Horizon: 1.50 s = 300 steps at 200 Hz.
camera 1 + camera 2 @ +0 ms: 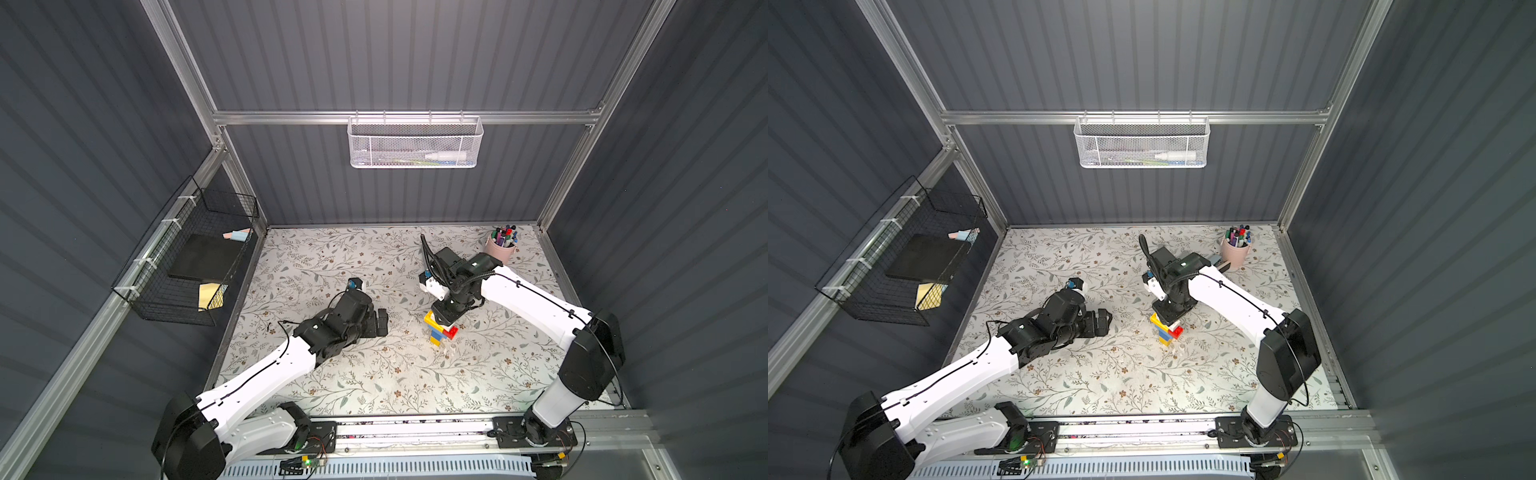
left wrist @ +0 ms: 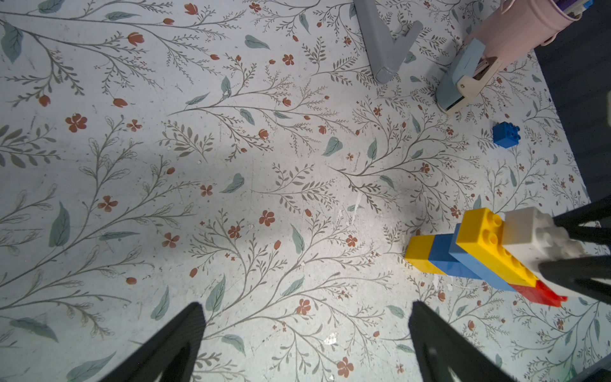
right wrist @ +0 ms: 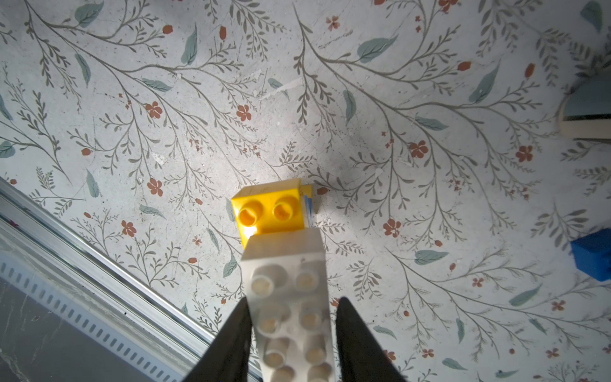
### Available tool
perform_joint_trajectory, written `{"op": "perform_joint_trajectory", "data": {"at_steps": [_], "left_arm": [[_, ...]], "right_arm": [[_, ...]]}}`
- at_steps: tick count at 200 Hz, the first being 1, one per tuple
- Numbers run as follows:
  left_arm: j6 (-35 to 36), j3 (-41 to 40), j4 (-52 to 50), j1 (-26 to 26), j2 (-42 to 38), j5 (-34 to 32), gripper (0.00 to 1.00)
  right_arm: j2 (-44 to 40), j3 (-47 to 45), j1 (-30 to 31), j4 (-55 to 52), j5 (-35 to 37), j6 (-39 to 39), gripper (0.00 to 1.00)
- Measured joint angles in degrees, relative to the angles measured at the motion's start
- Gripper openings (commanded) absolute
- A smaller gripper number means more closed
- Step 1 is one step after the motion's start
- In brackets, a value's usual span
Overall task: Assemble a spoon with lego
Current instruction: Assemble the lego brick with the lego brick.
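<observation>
The spoon (image 1: 440, 332) (image 1: 1168, 330) stands on the floral mat right of centre in both top views. It is a stack of yellow, blue and red lego with a white brick (image 2: 529, 231) (image 3: 287, 297) at its upper end. My right gripper (image 1: 442, 320) (image 1: 1169, 318) (image 3: 292, 302) comes down from above, its fingers (image 2: 568, 271) closing on the white brick's two long sides. A yellow brick (image 3: 267, 208) shows below the white one. My left gripper (image 1: 382, 322) (image 1: 1104, 322) (image 2: 305, 306) hovers to the left, open and empty. A loose blue brick (image 2: 506, 134) (image 3: 593, 261) lies apart.
A grey V-shaped piece (image 2: 383, 46) and a light-blue and cream tool (image 2: 463, 79) lie toward the back. A pink cup of pens (image 1: 500, 247) (image 1: 1235, 251) stands at the back right corner. The metal front rail (image 3: 82, 238) borders the mat.
</observation>
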Motion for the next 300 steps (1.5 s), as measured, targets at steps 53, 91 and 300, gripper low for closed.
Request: {"op": "perform_joint_trajectory", "data": {"at_steps": [53, 91, 300], "left_arm": [[0.1, 0.0, 0.0, 0.0, 0.0, 0.0, 0.99], [0.2, 0.0, 0.0, 0.0, 0.0, 0.0, 0.99], [0.2, -0.8, 0.0, 0.0, 0.0, 0.0, 0.99]], "right_arm": [[-1.7, -1.6, 1.6, 1.2, 0.0, -0.5, 0.33], [-3.2, -2.4, 2.5, 1.7, 0.2, -1.4, 0.32], [-2.6, -2.9, 3.3, 3.8, 3.9, 1.0, 0.27]]}}
